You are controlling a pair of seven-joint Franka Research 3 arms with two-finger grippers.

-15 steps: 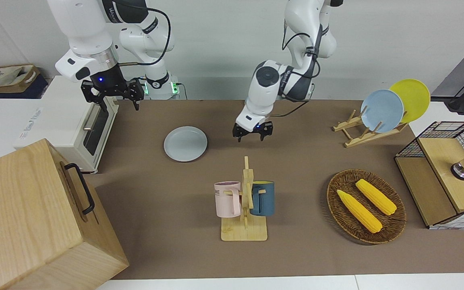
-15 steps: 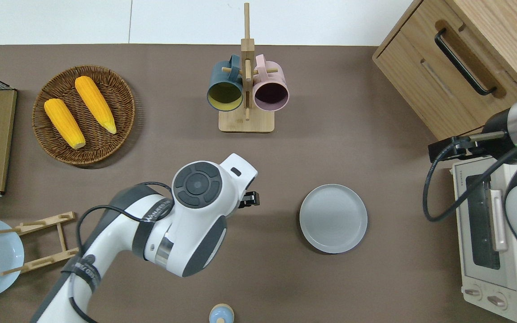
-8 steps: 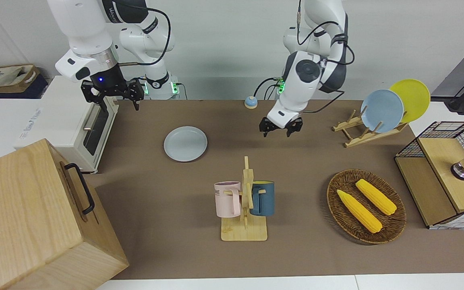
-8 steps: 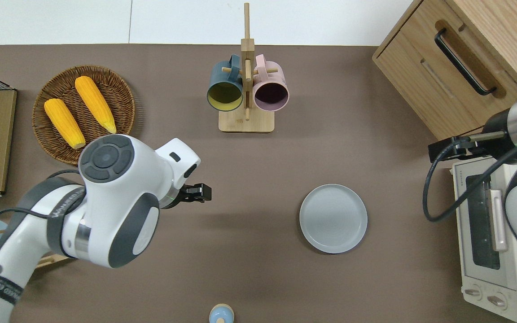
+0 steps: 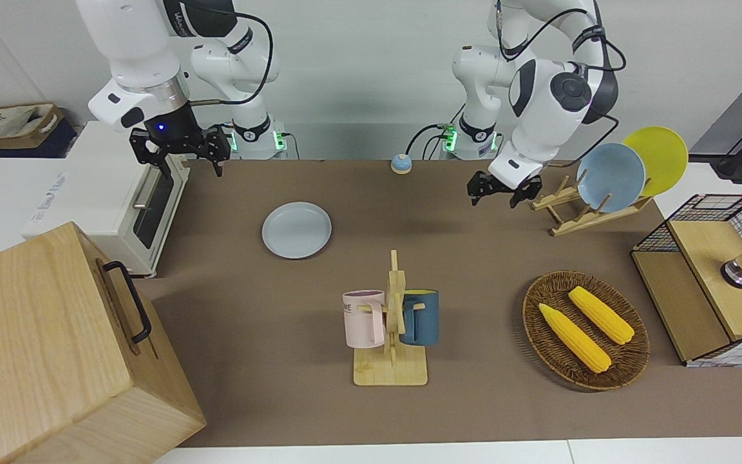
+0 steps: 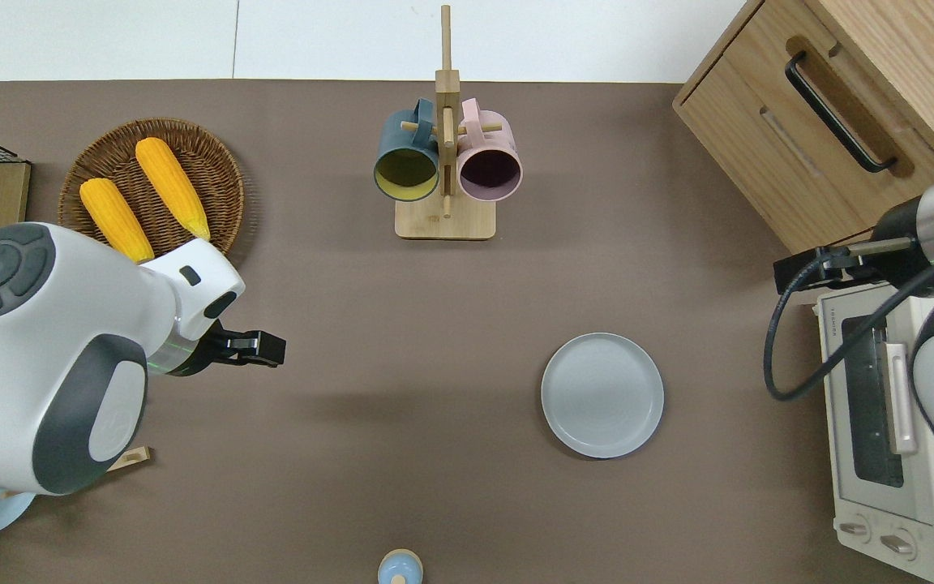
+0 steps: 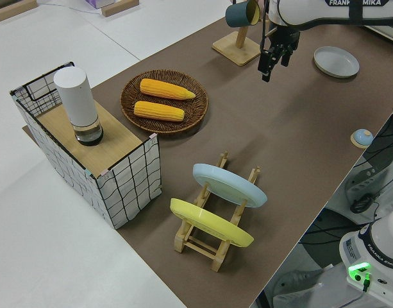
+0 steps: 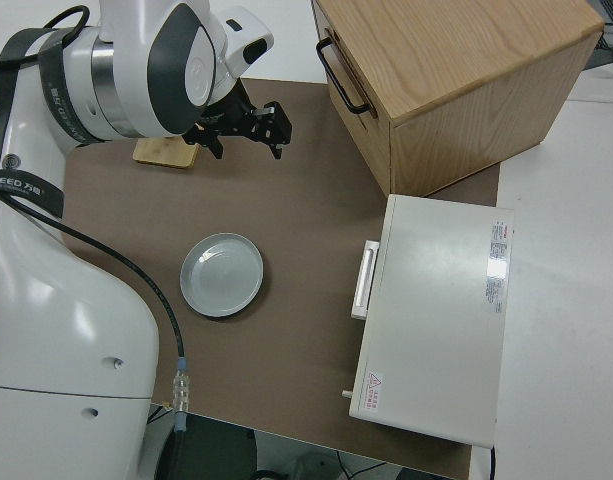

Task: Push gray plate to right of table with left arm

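two arms on your rig, one plate in play. the gray plate (image 5: 297, 230) lies flat on the bench (image 5: 474, 412), toward the right arm's end, near the white toaster oven (image 6: 893, 454) and apart from it. nothing touches the plate.

your left hand (image 5: 494, 191) is up in the air, fingers apart and empty. from overhead, the left hand (image 6: 260, 350) sits over bare bench beside the wicker basket (image 6: 228, 174) with its two corn cobs (image 6: 171, 186), well apart from the plate (image 6: 602, 395). in the front view it hangs just beside the wooden dish rack (image 5: 570, 216), which holds the sky-blue plate (image 5: 610, 177) and the yellow plate (image 5: 661, 158).

between hand and gray plate, farther from the robots, you have the mug stand (image 5: 391, 361) with a pink mug (image 5: 363, 319) and a dark blue mug (image 5: 420, 317). a small blue bell (image 5: 400, 164) sits at the bench edge nearest the robots.

right arm is parked; its right hand (image 5: 178, 151) shows fingers spread and empty. the wooden drawer box (image 5: 49, 348) stands at that end too.
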